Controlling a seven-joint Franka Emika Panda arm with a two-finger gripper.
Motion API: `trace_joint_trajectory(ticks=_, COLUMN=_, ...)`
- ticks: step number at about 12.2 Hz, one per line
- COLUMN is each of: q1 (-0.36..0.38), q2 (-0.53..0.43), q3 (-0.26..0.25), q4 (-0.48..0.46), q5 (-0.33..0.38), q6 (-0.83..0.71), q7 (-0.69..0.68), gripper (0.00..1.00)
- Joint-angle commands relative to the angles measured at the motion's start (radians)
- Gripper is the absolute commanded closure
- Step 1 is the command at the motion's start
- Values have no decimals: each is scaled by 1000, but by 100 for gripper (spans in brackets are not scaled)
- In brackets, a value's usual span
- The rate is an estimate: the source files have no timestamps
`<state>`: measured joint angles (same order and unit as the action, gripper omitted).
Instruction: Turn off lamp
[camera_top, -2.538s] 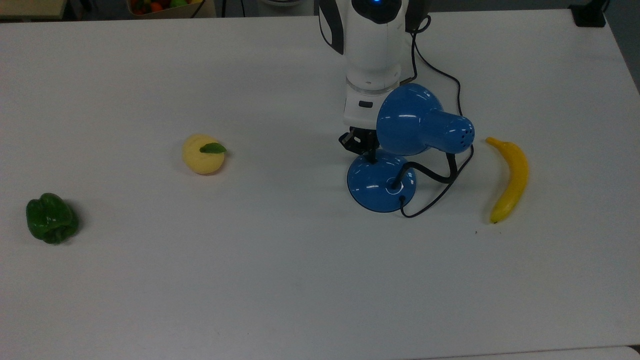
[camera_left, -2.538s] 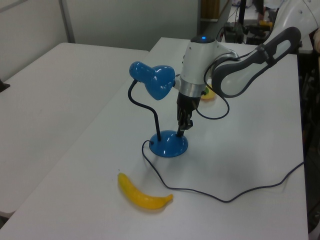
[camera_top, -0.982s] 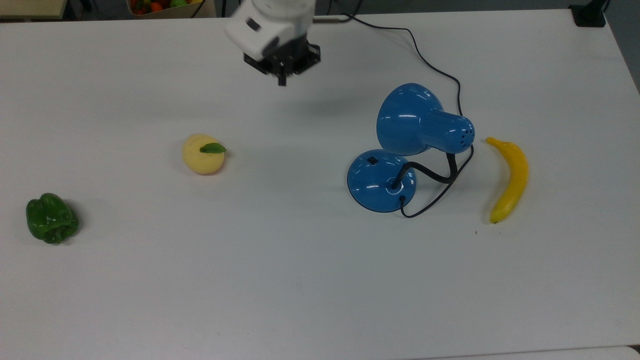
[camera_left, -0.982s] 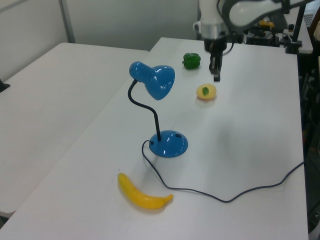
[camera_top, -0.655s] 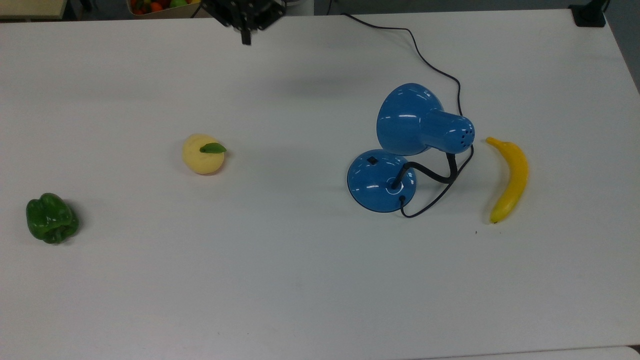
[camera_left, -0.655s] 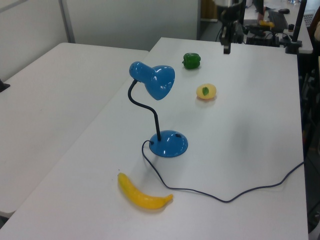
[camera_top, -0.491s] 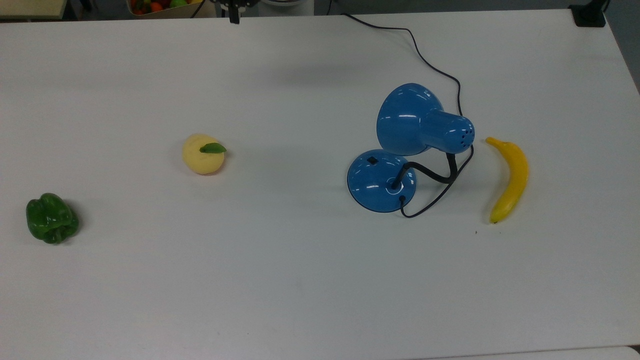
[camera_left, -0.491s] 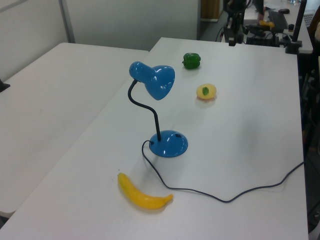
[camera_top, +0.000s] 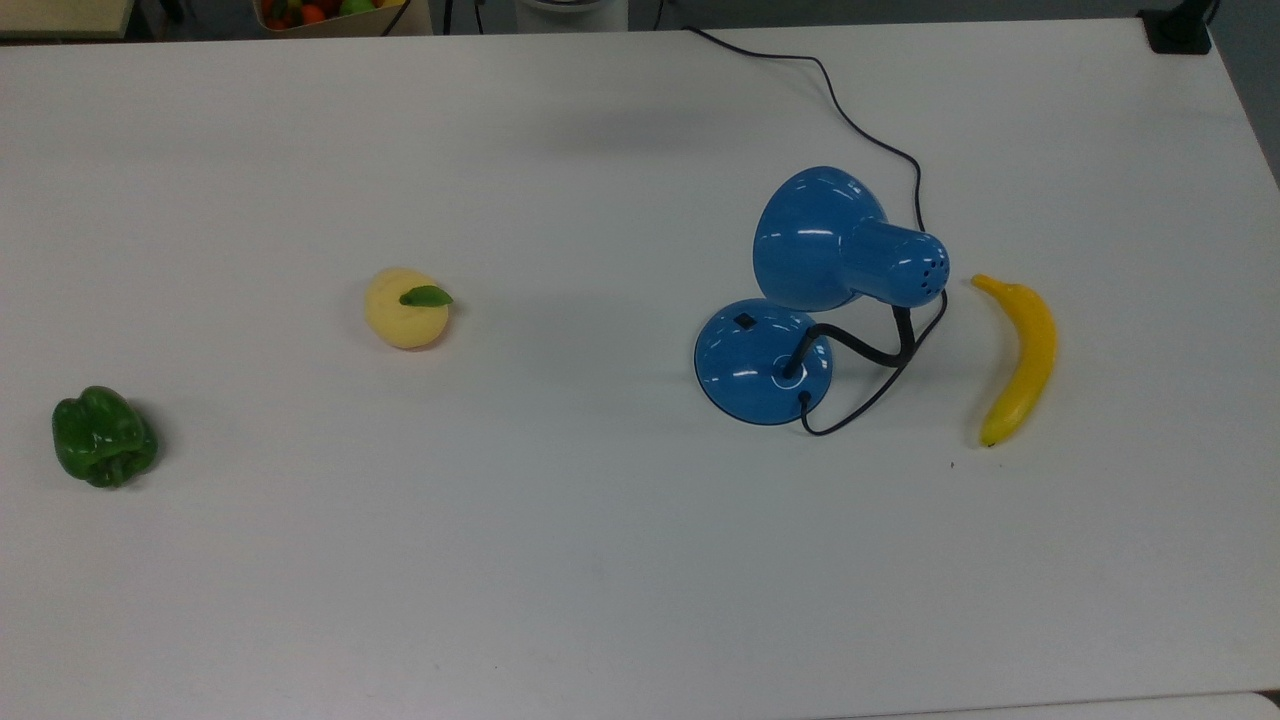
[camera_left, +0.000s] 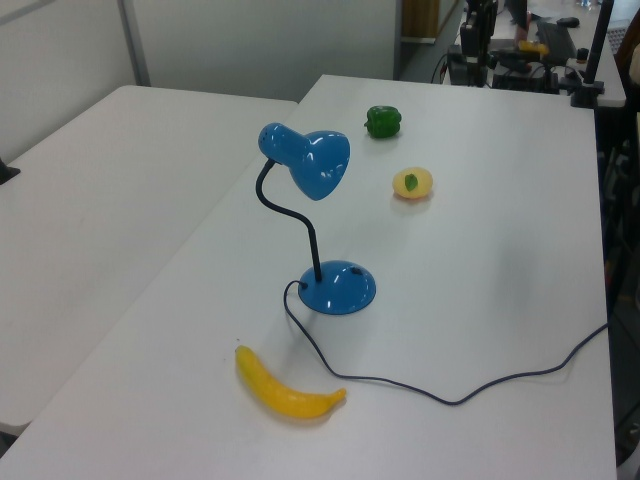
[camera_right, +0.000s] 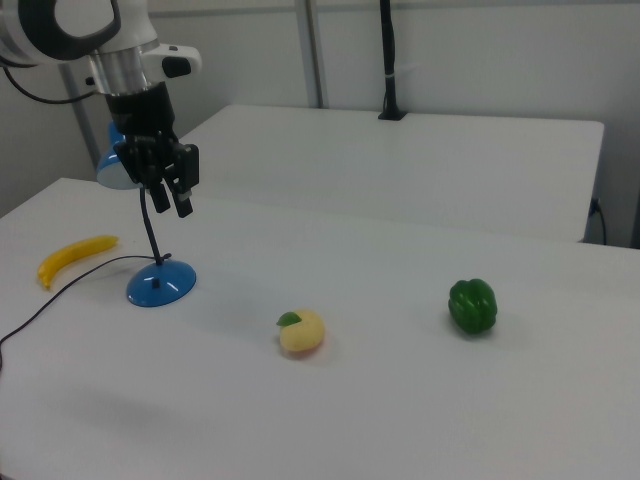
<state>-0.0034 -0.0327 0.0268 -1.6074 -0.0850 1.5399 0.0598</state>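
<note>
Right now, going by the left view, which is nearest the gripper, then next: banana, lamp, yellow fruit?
1. yellow fruit, up the table toward the gripper.
2. lamp, mid-table.
3. banana, at the near end.

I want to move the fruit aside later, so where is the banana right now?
The banana lies on the white table toward the top view's right, just right of the blue lamp and its black cord.

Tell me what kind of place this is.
Most likely a robotics lab or test room. A robot arm's gripper hangs above a plain white table laid out with a blue lamp, a banana and a green pepper, with more white tables alongside.
</note>
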Motion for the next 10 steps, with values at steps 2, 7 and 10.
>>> trace_joint_trajectory(ticks=2, q1=13, q2=20, q3=-1, q4=18, q5=13, q6=-8, q7=11, gripper=0)
trace_joint_trajectory(ticks=7, q1=83, q2=47, q3=-43, q4=49, q5=13, q6=-7, q7=28, gripper=0)
trace_joint_trajectory(ticks=10, q1=109, q2=43, q3=-77, q4=49, q5=14, q6=-17, q7=28, gripper=0)
